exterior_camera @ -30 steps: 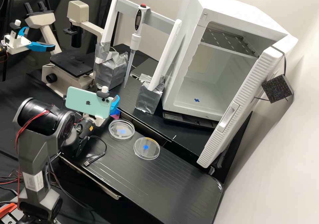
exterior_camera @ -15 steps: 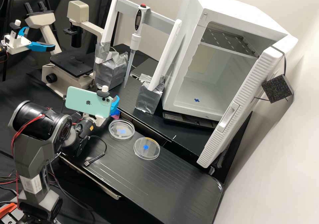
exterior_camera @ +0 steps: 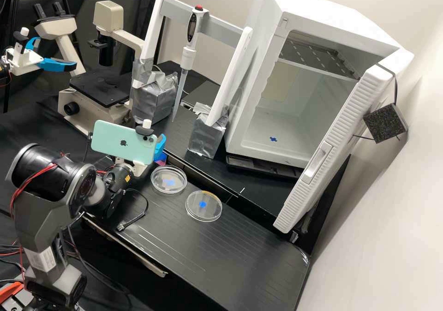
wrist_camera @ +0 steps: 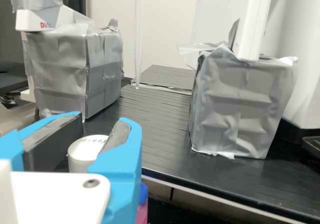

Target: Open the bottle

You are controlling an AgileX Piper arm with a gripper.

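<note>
Bearings taken from the bottle [wrist_camera: 79, 163], left to right. Microscope [exterior_camera: 100, 88]: well to its left, behind. Arm [exterior_camera: 40, 218]: front left, the nearer of the two; its hand [wrist_camera: 101, 120] was at the bottle. White cap [wrist_camera: 89, 147]: inside the hand, top face up, so the long axis was judged upright. Whether the hand pinched the cap or merely stood around it, could not tell. One dish [exterior_camera: 161, 184]: just front right of the bottle. Taped block [wrist_camera: 240, 109]: to the right, on the counter [wrist_camera: 155, 151]. Judged: little sideways travel needed; opening called for a firm hold and a twist about the upright axis. An off-centre hold might have tipped the bottle.
</note>
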